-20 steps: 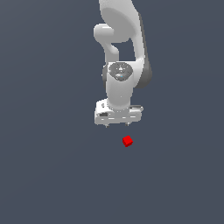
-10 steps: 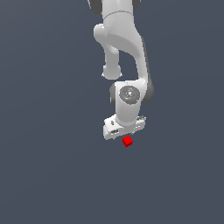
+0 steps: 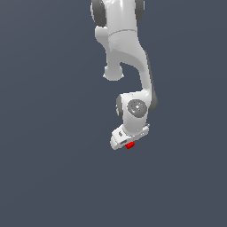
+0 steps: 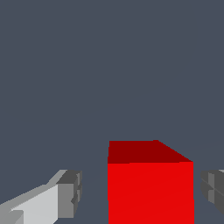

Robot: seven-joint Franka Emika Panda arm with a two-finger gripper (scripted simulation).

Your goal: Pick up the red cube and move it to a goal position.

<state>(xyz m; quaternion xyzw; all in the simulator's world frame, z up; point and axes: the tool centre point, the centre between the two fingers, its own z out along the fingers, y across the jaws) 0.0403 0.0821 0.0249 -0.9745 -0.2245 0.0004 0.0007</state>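
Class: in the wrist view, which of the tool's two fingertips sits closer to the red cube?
The darker fingertip, separated from the red cube by the narrower gap.

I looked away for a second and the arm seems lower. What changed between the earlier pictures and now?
The arm reached down and forward, bringing its gripper over the red cube. In the wrist view the cube now sits between the open jaws, with a gap on each side, so it is not gripped yet. The cube itself seems to have stayed where it was.
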